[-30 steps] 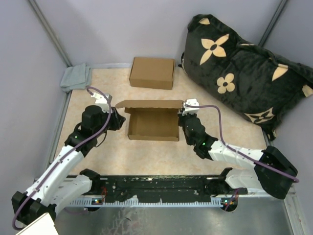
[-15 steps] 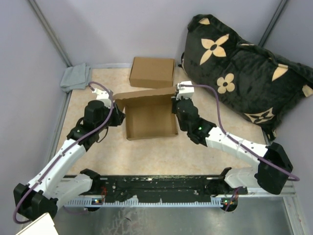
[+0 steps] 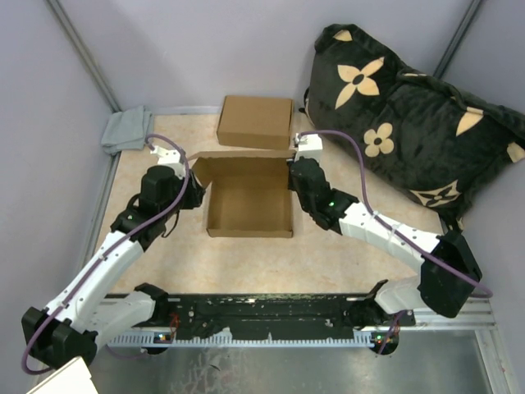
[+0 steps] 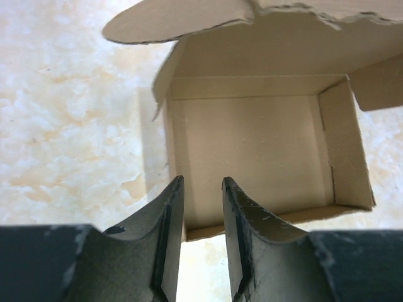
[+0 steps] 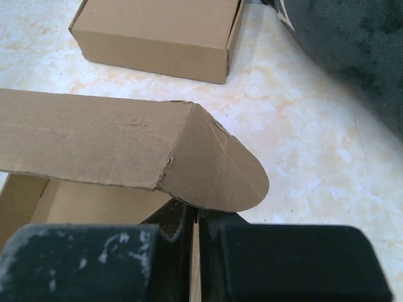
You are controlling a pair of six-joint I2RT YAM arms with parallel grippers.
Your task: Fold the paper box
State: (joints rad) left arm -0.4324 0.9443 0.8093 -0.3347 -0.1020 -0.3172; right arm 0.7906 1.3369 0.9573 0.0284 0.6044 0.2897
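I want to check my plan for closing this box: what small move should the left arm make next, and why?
Probably move the left pincer to the raised lid's left flap and close on it. Its jaws stand apart with nothing between them, while the right pincer is shut at the right end flap of the raised lid. With both sides held, the raised lid could be folded down more safely.

my top camera looks steeply down from above and behind the near edge of the table (image 3: 246, 258), taking in all of it. the left wrist camera sits close and low, peering past its fingers (image 4: 157, 251) into the open paper box (image 4: 252, 157) from its left side. the right wrist camera, closer still, faces over the lid (image 5: 94, 145) toward the closed box (image 5: 157, 38) and pillow (image 5: 340, 50). all three share the open paper box.
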